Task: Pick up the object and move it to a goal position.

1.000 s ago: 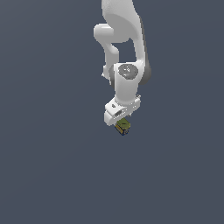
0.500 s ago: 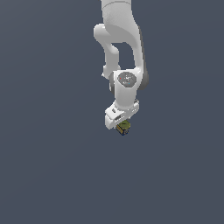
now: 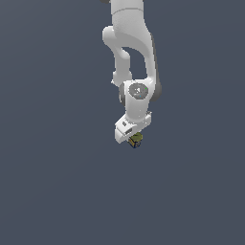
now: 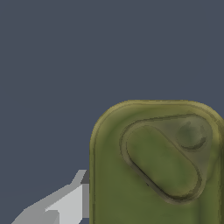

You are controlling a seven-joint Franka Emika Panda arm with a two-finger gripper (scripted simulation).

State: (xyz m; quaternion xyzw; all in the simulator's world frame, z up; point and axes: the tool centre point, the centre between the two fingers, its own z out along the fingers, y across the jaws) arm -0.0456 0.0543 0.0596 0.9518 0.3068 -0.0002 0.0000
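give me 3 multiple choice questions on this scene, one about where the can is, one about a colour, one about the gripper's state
1. Where is the tin can in the exterior view?
A. Lying far off to that view's left, away from the arm
B. Right at the tip of the gripper, below the white arm
C. Resting on top of the arm's upper link

2. What colour is the can's embossed end face in the wrist view?
A. Bright red
B. Olive green
C. White

3. What is the gripper's state?
A. Wide open with nothing near it
B. Out of sight in both views
C. Shut on the can

Answers:
1. B, the can shows just under the white gripper body.
2. B, the face filling the wrist view is olive green.
3. C, the can sits at the gripper's tip and a finger lies against its side.
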